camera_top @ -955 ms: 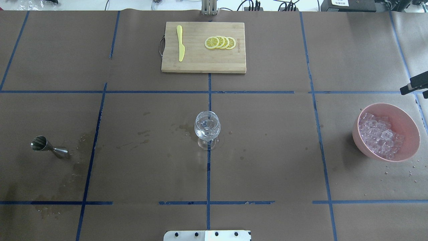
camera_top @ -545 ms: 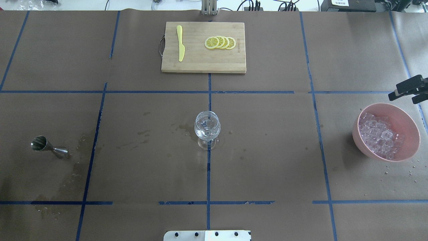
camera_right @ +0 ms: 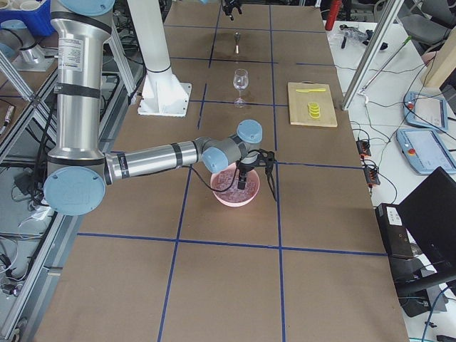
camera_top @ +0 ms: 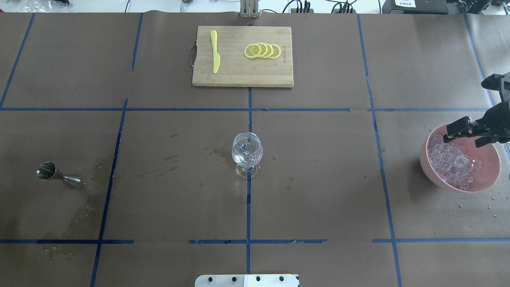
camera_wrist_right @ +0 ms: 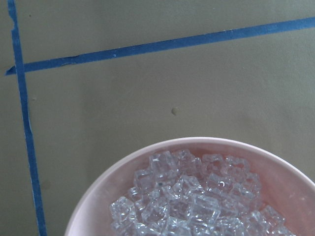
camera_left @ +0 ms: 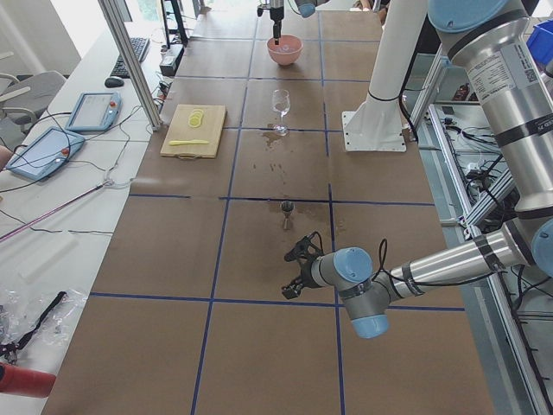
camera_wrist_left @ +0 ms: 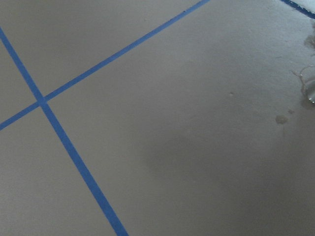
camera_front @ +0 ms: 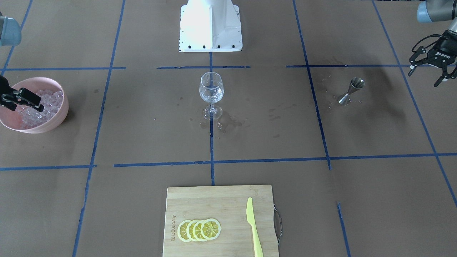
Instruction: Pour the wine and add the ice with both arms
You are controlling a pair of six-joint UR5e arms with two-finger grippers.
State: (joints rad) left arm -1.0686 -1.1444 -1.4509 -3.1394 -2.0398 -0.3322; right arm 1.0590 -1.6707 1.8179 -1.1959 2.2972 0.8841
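The ice (camera_top: 452,163) is a heap of clear cubes in a pink bowl (camera_top: 426,159) at the table's right. My right gripper (camera_top: 464,135) hangs open over the bowl's far rim, above the ice; it also shows in the front view (camera_front: 21,100). The right wrist view looks down on the ice (camera_wrist_right: 187,201) and the bowl's rim (camera_wrist_right: 98,196). A clear wine glass (camera_top: 247,153) stands at the table's middle. A steel jigger (camera_top: 55,173) stands at the left. My left gripper (camera_front: 424,79) is open and empty, above the table beyond the jigger (camera_front: 351,91).
A wooden cutting board (camera_top: 243,75) at the far middle holds lemon slices (camera_top: 263,50) and a yellow knife (camera_top: 215,52). Wet stains mark the brown paper around the glass and the jigger. The white robot base (camera_front: 210,25) is at the near edge.
My right gripper has come in from the table's right edge, leftward and nearer, and now sits over the bowl's far rim. My left gripper has also moved. Nothing on the table has moved.
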